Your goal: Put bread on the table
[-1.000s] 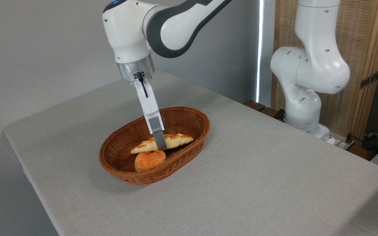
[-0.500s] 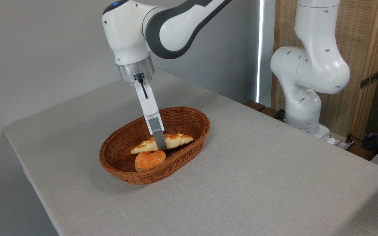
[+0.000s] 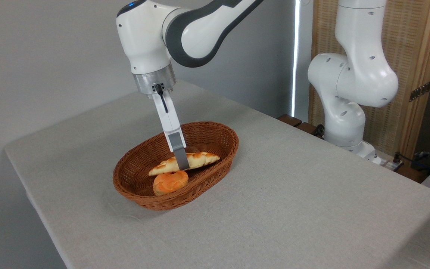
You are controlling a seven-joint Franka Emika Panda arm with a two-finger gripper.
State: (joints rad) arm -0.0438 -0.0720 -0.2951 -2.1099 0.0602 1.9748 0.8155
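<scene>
Lifting comes next: your gripper (image 3: pixel 182 164) pinches the long braided pale-yellow bread (image 3: pixel 196 160) inside the brown wicker basket (image 3: pixel 215 140); raise it clear toward the grey cloth table (image 3: pixel 293 194).

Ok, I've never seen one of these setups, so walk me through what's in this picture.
This is one fixed camera looking down across a table covered in light grey cloth. The white jointed machine is a robot arm, bolted at the table's far right edge and reaching over to the left. At its tip is a gripper with two thin fingers. On the table sits an oval brown wicker basket holding a long braided bread and, in front of it, a small round orange bun. The gripper reaches down into the basket at the middle of the bread and appears closed on it. The bread is not yet out of the basket.
</scene>
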